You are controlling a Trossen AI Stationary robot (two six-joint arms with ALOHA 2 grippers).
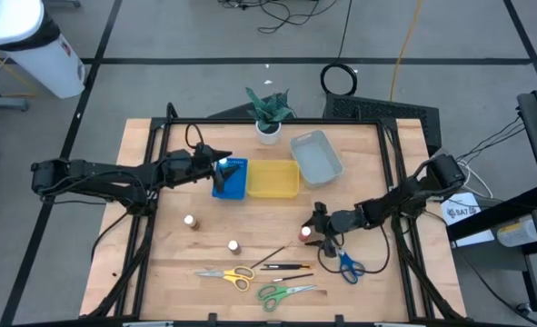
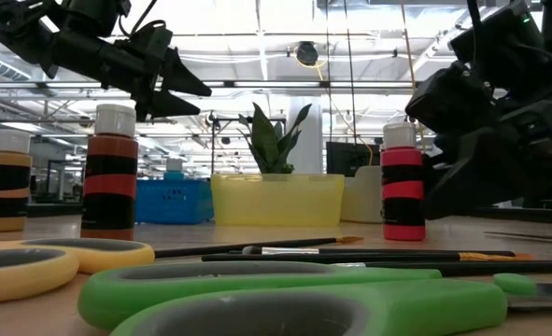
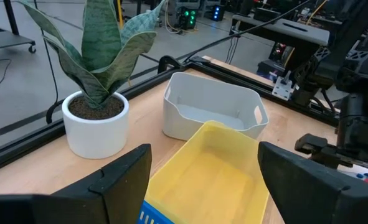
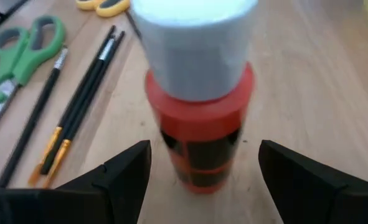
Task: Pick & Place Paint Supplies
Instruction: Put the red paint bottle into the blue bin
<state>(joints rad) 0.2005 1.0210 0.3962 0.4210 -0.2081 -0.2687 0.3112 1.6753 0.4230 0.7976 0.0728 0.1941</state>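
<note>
Standing upright on the tabletop (image 1: 159, 263), the light, rigid, easily toppled red paint bottle (image 4: 199, 134) sits between the right hand's (image 4: 203, 180) spread fingers, best squeezed mid-body.

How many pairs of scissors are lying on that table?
3. The yellow scissors lie near the table's front edge, the green scissors just right of them and nearer that edge, and the blue scissors farther right, beside the right gripper. None seems hidden.
</note>
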